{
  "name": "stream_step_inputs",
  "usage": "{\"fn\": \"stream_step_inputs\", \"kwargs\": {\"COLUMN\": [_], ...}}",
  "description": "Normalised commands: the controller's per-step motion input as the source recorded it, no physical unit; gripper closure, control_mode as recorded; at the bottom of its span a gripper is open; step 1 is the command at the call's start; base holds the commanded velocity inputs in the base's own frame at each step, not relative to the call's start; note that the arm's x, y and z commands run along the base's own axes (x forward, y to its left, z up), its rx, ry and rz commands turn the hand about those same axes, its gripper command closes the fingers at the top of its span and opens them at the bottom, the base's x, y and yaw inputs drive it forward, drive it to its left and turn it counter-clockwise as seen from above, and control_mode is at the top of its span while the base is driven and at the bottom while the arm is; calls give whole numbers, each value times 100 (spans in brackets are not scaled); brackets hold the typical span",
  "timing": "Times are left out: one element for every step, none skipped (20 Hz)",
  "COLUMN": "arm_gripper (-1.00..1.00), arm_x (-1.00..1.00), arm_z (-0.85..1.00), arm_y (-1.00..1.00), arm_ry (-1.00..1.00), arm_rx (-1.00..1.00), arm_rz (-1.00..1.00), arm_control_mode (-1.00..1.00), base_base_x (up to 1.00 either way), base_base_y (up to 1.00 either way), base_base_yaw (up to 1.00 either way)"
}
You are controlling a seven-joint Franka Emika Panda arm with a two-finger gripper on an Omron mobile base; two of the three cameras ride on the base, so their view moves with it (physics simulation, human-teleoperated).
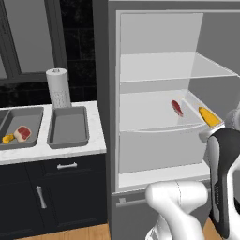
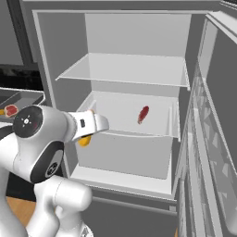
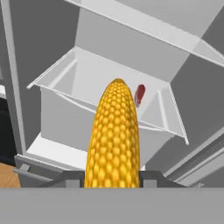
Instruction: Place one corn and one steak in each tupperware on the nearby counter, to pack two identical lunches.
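Note:
My gripper (image 3: 113,177) is shut on a yellow corn (image 3: 114,135), which sticks out ahead of the fingers. It hangs in front of the open fridge, by the middle bin (image 1: 154,126). The held corn (image 1: 209,116) shows beside my wrist, and under my hand as corn (image 2: 84,140). A red steak (image 1: 177,108) lies on top of that bin, also seen as steak (image 2: 143,114) and steak (image 3: 139,95). On the counter (image 1: 70,151) the left tupperware (image 1: 29,115) holds a steak (image 1: 22,133) and a corn (image 1: 8,138). The right tupperware (image 1: 69,126) has nothing in it.
A paper towel roll (image 1: 58,88) stands behind the right tray. The fridge door (image 2: 213,139) stands open to the right. A glass shelf (image 2: 129,69) spans the fridge above the bin. Dark cabinets with silver handles (image 1: 67,165) run under the counter.

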Motion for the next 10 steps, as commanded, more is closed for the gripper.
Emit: {"fn": "stream_step_inputs", "kwargs": {"arm_gripper": [100, 100, 100, 100, 100, 100, 100, 100, 100, 100], "arm_x": [0, 0, 0, 0, 0, 0, 0, 0, 0, 0], "arm_z": [0, 0, 0, 0, 0, 0, 0, 0, 0, 0], "arm_y": [0, 0, 0, 0, 0, 0, 0, 0, 0, 0], "arm_ry": [0, 0, 0, 0, 0, 0, 0, 0, 0, 0], "arm_rx": [0, 0, 0, 0, 0, 0, 0, 0, 0, 0], "arm_rz": [0, 0, 0, 0, 0, 0, 0, 0, 0, 0], "arm_control_mode": [-100, -100, -100, -100, -100, -100, -100, -100, -100, -100], "base_base_x": [0, 0, 0, 0, 0, 0, 0, 0, 0, 0], "base_base_y": [0, 0, 0, 0, 0, 0, 0, 0, 0, 0], "base_base_yaw": [0, 0, 0, 0, 0, 0, 0, 0, 0, 0]}}
